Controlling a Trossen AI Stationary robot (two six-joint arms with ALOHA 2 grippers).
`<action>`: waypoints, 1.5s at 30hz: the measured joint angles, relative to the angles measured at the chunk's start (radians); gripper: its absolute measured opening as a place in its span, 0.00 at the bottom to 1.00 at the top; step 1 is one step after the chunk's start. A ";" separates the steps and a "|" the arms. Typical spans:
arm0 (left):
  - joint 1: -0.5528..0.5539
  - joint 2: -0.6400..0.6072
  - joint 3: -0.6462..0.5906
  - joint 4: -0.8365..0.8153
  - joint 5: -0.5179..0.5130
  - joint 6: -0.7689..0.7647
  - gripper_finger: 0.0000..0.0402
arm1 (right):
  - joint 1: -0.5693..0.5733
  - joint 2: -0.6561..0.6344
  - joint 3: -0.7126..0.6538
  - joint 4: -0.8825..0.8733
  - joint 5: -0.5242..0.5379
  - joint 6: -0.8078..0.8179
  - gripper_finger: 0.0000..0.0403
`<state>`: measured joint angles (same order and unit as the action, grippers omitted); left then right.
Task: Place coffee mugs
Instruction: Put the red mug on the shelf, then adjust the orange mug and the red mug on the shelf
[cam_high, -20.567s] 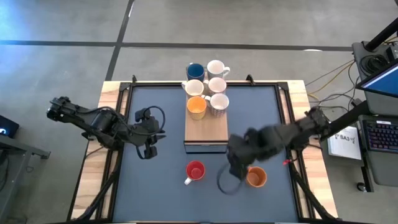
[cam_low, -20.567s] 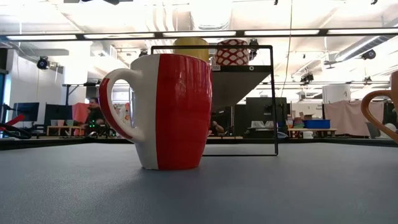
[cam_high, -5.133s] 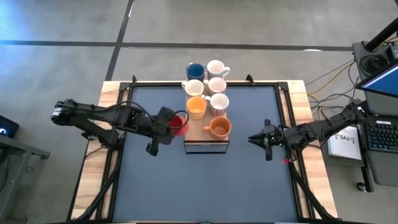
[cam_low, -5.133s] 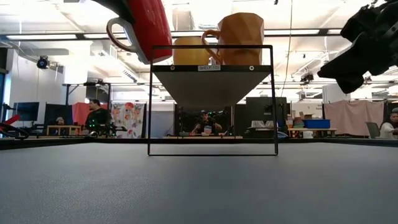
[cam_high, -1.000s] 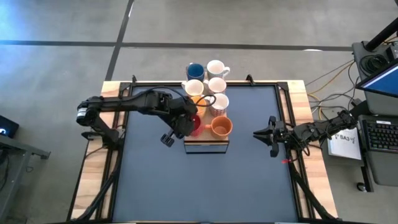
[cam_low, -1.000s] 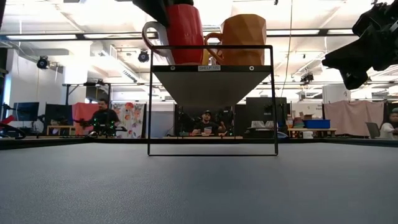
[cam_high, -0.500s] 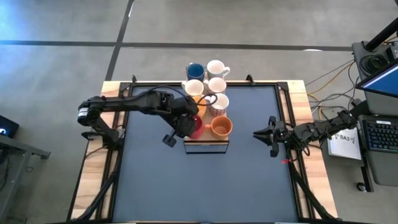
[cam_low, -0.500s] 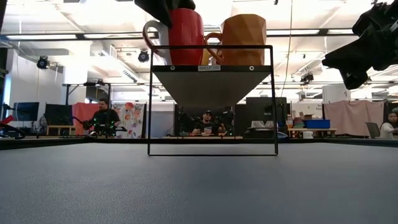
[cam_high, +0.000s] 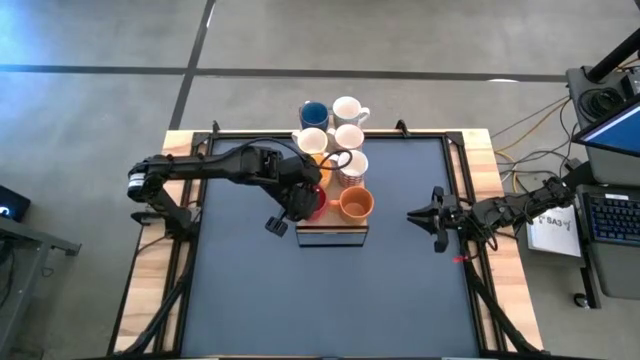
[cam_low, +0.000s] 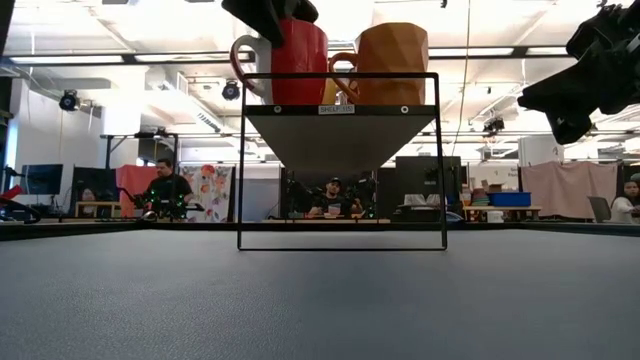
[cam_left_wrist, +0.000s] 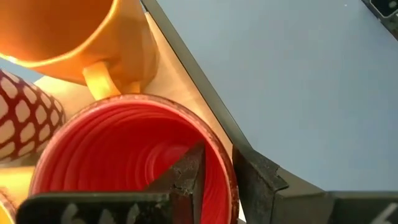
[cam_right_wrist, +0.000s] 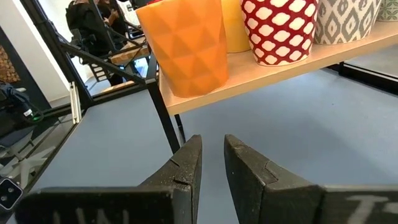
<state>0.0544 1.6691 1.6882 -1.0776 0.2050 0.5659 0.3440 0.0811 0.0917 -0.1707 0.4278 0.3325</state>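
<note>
Coffee mugs (cam_high: 349, 135), high view: where, and how much room? (desk)

All eight sit on the light-wood board (cam_high: 333, 226) at the table's far middle. The blue mug (cam_high: 314, 114) and three white ones fill the far end; the red mug (cam_high: 318, 204) and the brown-orange mug (cam_high: 355, 204) stand at the near end, close to the board's front edge. My left gripper (cam_high: 300, 200) is over the red mug. The right gripper (cam_high: 412, 214) hangs well to the right of the board. The dark table (cam_high: 330, 300) nearer me is open. (me)

Low view? (desk)

The board rides on a black frame (cam_low: 440, 160), so there is clear space beneath. The red and brown-orange mugs stand upright, just beside each other. A small label (cam_low: 335, 109) is on the front edge, and I cannot read it. People sit in the room behind. (me)

Left wrist? (desk)

One finger (cam_left_wrist: 186, 177) is inside the red mug and the other outside, set apart astride the rim with slack on the inner side. The mug is empty. The yellow-orange mug (cam_left_wrist: 74, 37) and a red-lattice mug (cam_left_wrist: 25, 112) are just beyond. (me)

Right wrist? (desk)

The fingers are parted by a narrow gap with nothing between them, below the board's edge. A grey-patterned mug (cam_right_wrist: 348, 18) shows further along the row. (me)
</note>
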 joint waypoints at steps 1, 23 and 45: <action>0.000 0.000 0.000 0.006 0.000 0.000 0.16 | 0.000 0.000 0.000 0.000 0.000 0.000 0.14; -0.001 -0.009 0.000 0.060 -0.012 -0.118 0.16 | 0.000 0.000 0.000 0.000 0.000 0.000 0.14; -0.033 -0.071 0.000 0.121 -0.064 -0.193 0.16 | 0.000 0.000 0.000 0.000 0.000 0.000 0.14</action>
<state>0.0217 1.5986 1.6882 -0.9569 0.1415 0.3729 0.3439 0.0814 0.0917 -0.1707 0.4278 0.3325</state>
